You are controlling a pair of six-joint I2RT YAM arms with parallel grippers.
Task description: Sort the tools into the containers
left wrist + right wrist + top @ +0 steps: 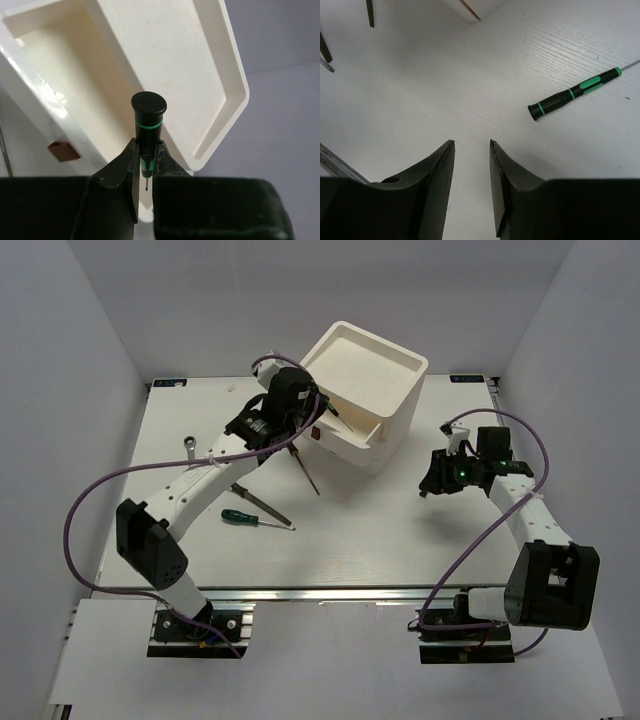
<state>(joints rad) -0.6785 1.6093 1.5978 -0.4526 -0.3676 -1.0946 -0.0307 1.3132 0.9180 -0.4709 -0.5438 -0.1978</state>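
Observation:
The white stacked box (395, 390) stands at the back middle of the table, with a shallow tray top (200, 75) and a red-brown drawer tab (62, 151). An upper drawer (55, 55) stands pulled out. My left gripper (318, 408) is at the box's left side, shut on a thin green-black screwdriver (148, 125) held just above the box. My right gripper (430, 485) is open and empty (471, 143), low over the table to the right of the box. A second green-black screwdriver (250, 519) lies on the table and also shows in the right wrist view (575, 92).
A long dark tool (260, 503) lies beside the loose screwdriver. Another thin tool (307, 472) lies in front of the box. A small grey wrench (190, 446) lies at the left. The purple cables loop beside both arms.

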